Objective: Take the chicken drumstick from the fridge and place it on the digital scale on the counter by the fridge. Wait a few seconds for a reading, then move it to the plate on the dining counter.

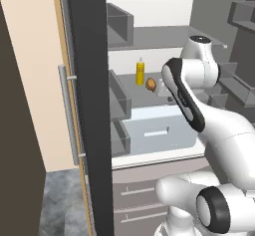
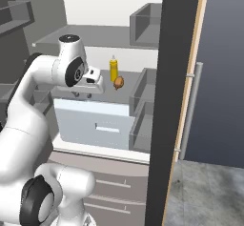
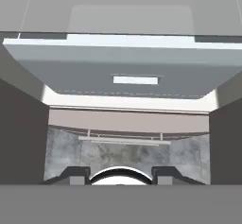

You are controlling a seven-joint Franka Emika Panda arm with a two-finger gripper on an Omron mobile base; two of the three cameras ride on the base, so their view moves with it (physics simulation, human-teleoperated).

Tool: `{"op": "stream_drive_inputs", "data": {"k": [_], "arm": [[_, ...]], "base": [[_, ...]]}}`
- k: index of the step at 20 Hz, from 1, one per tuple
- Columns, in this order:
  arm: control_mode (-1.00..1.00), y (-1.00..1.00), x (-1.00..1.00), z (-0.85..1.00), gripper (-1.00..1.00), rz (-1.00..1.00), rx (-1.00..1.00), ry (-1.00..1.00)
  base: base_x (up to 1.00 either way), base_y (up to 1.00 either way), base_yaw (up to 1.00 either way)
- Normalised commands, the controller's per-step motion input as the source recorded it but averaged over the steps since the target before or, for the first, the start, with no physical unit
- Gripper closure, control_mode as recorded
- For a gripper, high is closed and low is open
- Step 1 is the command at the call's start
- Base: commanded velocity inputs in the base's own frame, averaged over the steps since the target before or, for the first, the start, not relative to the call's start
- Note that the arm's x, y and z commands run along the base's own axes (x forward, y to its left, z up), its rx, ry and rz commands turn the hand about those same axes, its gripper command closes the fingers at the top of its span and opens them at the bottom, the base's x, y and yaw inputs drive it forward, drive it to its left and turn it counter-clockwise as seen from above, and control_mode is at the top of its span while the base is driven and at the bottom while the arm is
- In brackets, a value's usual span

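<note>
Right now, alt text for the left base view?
Open fridge: a chicken drumstick sits on a grey shelf beside a yellow bottle, above a pale drawer. The white arm reaches in from the lower right, its hand just right of the drumstick and not holding it.

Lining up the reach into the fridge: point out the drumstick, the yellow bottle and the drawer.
chicken drumstick [image 1: 151,84]: left base view, middle of the meat.
yellow bottle [image 1: 140,73]: left base view, mid-body.
drawer [image 1: 158,130]: left base view, front panel by its handle slot.
</note>
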Motion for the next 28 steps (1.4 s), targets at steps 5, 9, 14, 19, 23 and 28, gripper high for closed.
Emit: {"op": "stream_drive_inputs", "data": {"k": [5,9,14,19,23,28], "arm": [[-1.00,-0.04,-0.18,-0.01,-1.00,-0.01,0.00,-0.03],[-1.00,-0.19,-0.06,0.00,-1.00,0.00,0.00,-0.23],[-1.00,-0.06,0.15,0.00,-1.00,-0.02,0.00,-0.21],[-1.00,-0.10,0.40,-0.02,-1.00,-0.04,0.00,-0.12],[-1.00,-0.14,0.45,-0.05,-1.00,-0.04,0.00,-0.08],[-1.00,-0.01,0.64,-0.11,-1.00,-0.04,0.00,-0.02]], "base": [[0.00,0.00,0.00],[0.00,0.00,0.00],[0.00,0.00,0.00],[0.00,0.00,0.00],[0.00,0.00,0.00],[0.00,0.00,0.00]]}}
